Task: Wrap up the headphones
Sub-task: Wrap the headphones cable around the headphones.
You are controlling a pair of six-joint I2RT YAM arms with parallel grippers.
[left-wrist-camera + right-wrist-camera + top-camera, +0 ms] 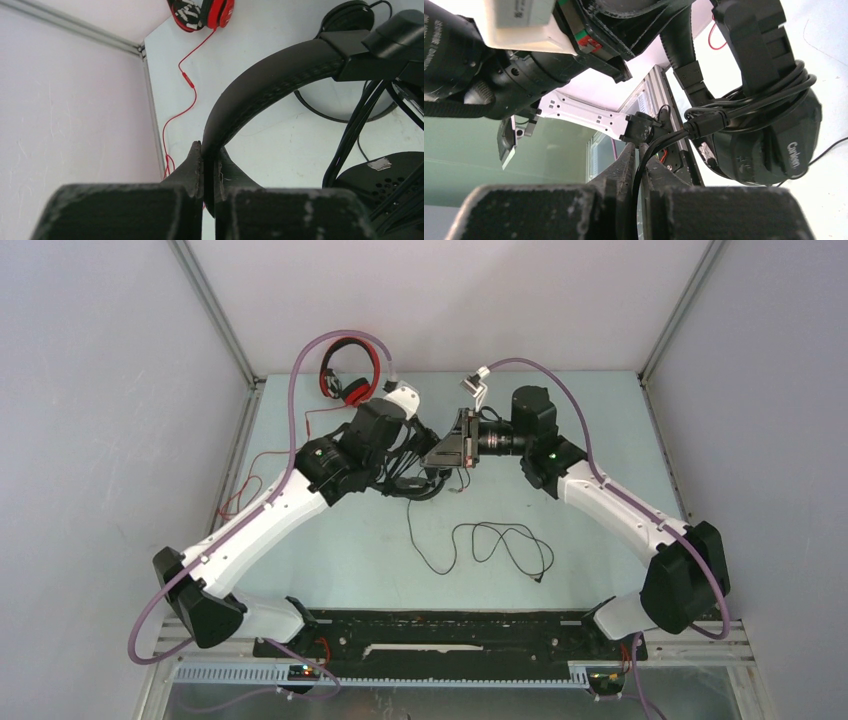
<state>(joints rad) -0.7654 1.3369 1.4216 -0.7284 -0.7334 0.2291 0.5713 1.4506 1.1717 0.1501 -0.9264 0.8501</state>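
- Writing: the black over-ear headset (769, 150) carries a white word up the side of its ear cup (793, 155); it starts with a capital C, and the rest cannot be read for sure; a small strip of grey tape (378, 163) sits on the perforated black cup seen in the left wrist view, with no lettering that can be read
- Task thing: this black headset hangs above the pale table (600, 420) near its middle, between the two arms; several turns of thin black cable (744, 112) lie wound around the cup's yoke, bunched just above the cup
- Left gripper (205, 150): its fingers are pressed together on the padded black headband (270, 75), pinching it at the low end of its arch; the band curves up and to the right from there to the slider
- Right gripper (639, 155): its fingers stand almost together with the thin black cable running between them, pinched just below the wound bundle
- On the table: a loose run of black cable (500, 540) lies in slack loops in front of the grippers, its plug end to the right; whether it belongs to the held headset cannot be told
- Red over-ear headset with black trim (347, 375): it lies at the far left corner of the table, well apart from the black one; its thin red cable (187, 85) trails along the left edge of the table towards the near side
- A dark round cup (347, 17) with a black cable loop shows beyond the headband in the left wrist view; what it belongs to is unclear
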